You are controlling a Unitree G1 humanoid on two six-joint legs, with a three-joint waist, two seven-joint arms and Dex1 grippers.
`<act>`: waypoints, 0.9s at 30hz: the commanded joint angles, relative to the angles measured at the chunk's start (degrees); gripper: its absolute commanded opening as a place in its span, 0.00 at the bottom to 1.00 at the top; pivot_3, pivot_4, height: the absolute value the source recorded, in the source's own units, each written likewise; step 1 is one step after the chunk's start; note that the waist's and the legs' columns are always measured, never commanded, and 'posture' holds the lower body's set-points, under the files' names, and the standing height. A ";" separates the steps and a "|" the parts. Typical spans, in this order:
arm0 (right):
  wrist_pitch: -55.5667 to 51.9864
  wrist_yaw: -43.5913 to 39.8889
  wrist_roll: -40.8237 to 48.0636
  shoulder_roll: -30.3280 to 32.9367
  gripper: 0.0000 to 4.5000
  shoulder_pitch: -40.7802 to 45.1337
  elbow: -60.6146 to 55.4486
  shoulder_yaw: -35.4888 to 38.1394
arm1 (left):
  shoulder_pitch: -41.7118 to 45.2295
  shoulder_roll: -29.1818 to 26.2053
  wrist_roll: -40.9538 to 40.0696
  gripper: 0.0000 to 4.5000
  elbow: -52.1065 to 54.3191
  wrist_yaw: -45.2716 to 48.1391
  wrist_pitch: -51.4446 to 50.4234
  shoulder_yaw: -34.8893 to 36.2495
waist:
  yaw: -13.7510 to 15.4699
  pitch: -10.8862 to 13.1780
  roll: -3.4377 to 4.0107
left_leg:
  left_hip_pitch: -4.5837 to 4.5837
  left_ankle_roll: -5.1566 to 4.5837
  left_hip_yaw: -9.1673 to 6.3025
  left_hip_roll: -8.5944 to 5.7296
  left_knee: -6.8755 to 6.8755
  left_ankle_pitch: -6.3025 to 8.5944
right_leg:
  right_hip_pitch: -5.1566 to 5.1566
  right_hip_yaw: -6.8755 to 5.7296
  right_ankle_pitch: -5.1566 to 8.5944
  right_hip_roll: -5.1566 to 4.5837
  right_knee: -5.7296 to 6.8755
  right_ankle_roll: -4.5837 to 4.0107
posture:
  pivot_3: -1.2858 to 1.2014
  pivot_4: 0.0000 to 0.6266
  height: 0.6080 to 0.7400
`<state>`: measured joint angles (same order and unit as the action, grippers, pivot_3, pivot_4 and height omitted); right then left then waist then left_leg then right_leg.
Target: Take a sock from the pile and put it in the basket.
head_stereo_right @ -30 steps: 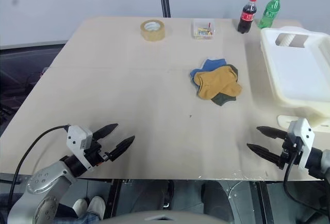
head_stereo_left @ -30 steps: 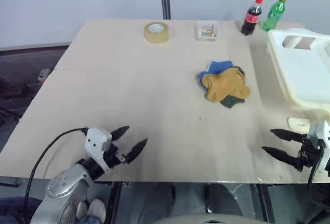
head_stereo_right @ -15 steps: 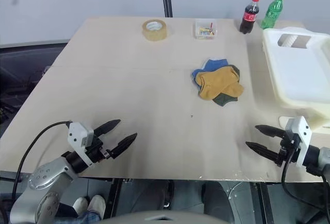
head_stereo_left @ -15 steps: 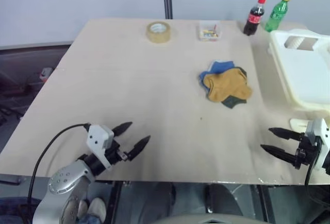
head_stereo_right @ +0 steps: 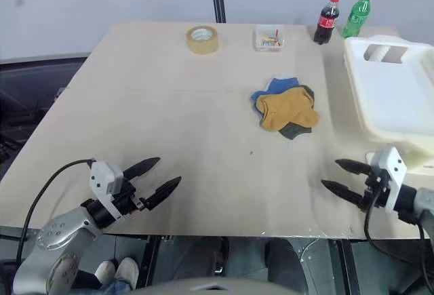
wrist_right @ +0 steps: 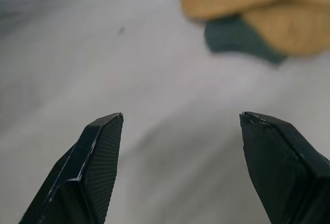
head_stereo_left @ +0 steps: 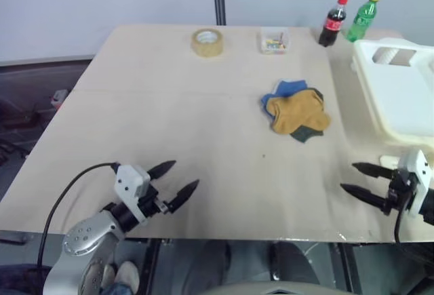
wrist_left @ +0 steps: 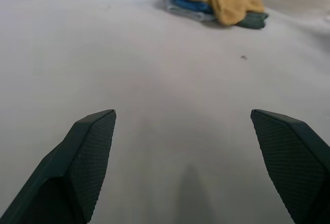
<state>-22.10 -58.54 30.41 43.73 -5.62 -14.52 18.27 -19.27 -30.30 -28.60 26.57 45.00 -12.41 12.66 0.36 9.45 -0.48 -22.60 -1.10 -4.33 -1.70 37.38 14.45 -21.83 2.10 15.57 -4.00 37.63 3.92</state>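
A: Where is the sock (head_stereo_left: 296, 110)?

B: On top of the pile (head_stereo_left: 296, 113), mustard yellow, lying over a blue sock (head_stereo_left: 285, 89) and a dark grey-green sock (head_stereo_left: 306, 134). The pile sits on the table (head_stereo_left: 169, 119), right of the middle.

A: And the basket (head_stereo_right: 393, 91)?

B: At the table's right edge, well apart from the pile. Its handle slot faces the far side.

A: The grippers?

B: The left gripper (head_stereo_left: 178, 180) hovers over the near left edge, its 2 fingers spread wide and holding nothing. The right gripper (head_stereo_left: 361, 180) hovers over the near right edge, just in front of the basket, fingers also parted and empty.

A: Anything else?

B: A tape roll (head_stereo_left: 206, 42), a small clear box (head_stereo_left: 274, 41) and 2 bottles (head_stereo_left: 346, 19) stand along the far edge.
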 commanded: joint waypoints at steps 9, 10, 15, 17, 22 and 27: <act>13.20 17.75 -24.23 -13.69 0.83 23.99 10.92 -22.62 | 0.42 -3.78 -9.26 1.00 2.65 10.82 1.89 2.87 | -0.47 0.02 0.01 | -0.06 0.01 -0.02 -0.06 -0.01 -0.01 | -0.09 -0.03 -0.01 0.02 0.02 0.00 | 0.52 0.24 0.99; 14.45 18.69 -25.97 -14.42 0.83 25.35 13.31 -23.74 | 0.64 -3.89 -9.41 1.00 2.78 10.61 1.75 2.98 | -0.46 0.03 0.01 | -0.06 0.02 -0.02 -0.06 -0.01 -0.01 | -0.13 -0.04 -0.01 0.06 0.05 -0.01 | 0.52 0.24 0.99; 14.92 23.41 -30.09 -20.02 0.83 30.90 22.02 -27.21 | 0.33 -4.00 -9.14 1.00 2.66 11.06 2.71 3.48 | -1.06 0.04 0.03 | -0.15 0.03 -0.01 -0.10 -0.03 -0.02 | -0.23 0.00 -0.01 0.15 0.06 0.00 | 0.52 0.24 0.99; 15.70 24.08 -31.45 -21.28 0.83 32.09 23.89 -28.33 | 0.00 -3.88 -8.91 1.00 2.71 11.20 3.04 3.37 | -1.17 0.04 0.03 | -0.16 0.04 0.01 -0.10 -0.04 -0.02 | -0.26 0.03 -0.02 0.17 0.07 0.00 | 0.52 0.24 0.99; 17.67 24.63 -33.33 -22.14 0.65 33.58 25.27 -29.10 | -1.46 -3.24 -7.85 1.00 2.34 10.77 4.16 3.29 | -1.26 0.05 0.05 | -0.14 0.03 0.01 -0.08 -0.05 -0.02 | -0.29 0.05 -0.02 0.22 0.14 -0.01 | 0.52 0.24 0.99; 19.47 24.29 -34.86 -21.83 0.09 33.95 25.40 -29.52 | -1.93 -2.39 -7.34 1.00 2.01 10.15 4.70 2.66 | -1.29 0.05 0.05 | -0.13 0.02 0.02 -0.08 -0.05 -0.02 | -0.30 0.07 -0.02 0.24 0.17 -0.01 | 0.52 0.24 0.99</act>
<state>-4.48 -34.48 -3.81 21.56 27.32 11.84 -11.00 -20.90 -33.04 -36.09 27.55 55.24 -9.07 15.13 -0.93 9.50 -0.43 -22.72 -1.08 -4.31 -1.77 37.33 14.43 -22.13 2.17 15.55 -3.75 37.82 3.91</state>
